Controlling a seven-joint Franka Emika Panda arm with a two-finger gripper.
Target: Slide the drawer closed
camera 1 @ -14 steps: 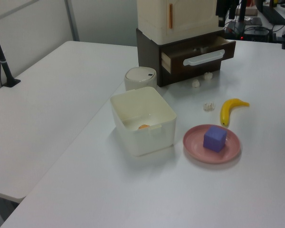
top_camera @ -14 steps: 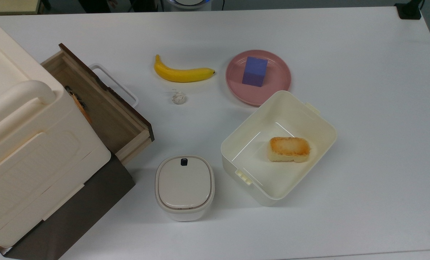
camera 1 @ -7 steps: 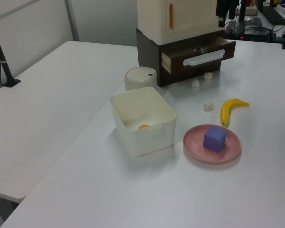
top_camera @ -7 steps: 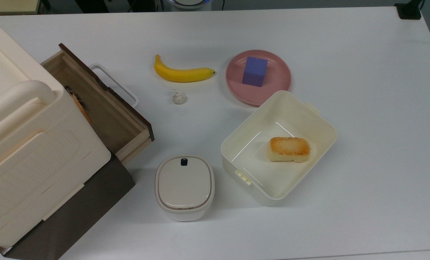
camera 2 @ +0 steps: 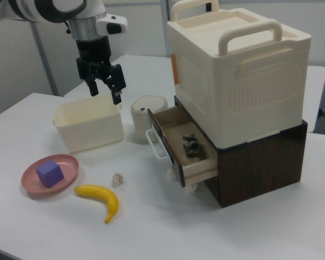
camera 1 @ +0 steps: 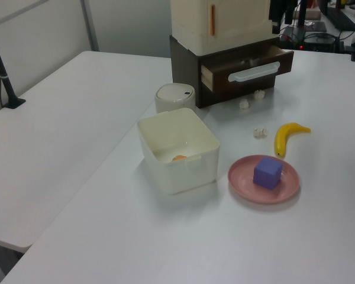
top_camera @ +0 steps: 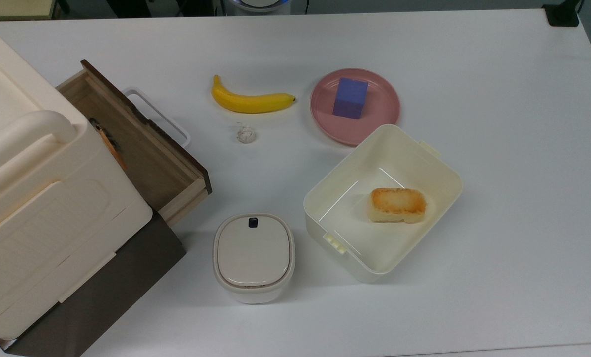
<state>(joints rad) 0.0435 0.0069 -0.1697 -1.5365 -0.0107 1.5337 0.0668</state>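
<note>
The drawer (top_camera: 146, 148) (camera 1: 248, 61) (camera 2: 180, 142) stands pulled out of the dark brown cabinet (top_camera: 111, 287) (camera 1: 186, 62) (camera 2: 260, 162). It is a light-wood tray with a dark front panel and a white loop handle (top_camera: 159, 116) (camera 1: 254, 71) (camera 2: 156, 143). A small dark object (camera 2: 190, 145) lies inside it. My gripper (camera 2: 104, 89) hangs open and empty well above the table. In the right view it is to the left of the drawer, over the cream bin (camera 2: 89, 124), and apart from the handle.
A big cream case (top_camera: 32, 198) (camera 2: 238, 65) sits on the cabinet. On the table are a lidded pot (top_camera: 253, 255), the bin (top_camera: 382, 201) holding a bread piece (top_camera: 397, 204), a banana (top_camera: 250, 100), a pink plate (top_camera: 379, 106) with a purple cube (top_camera: 350, 97), and a crumpled scrap (top_camera: 245, 134).
</note>
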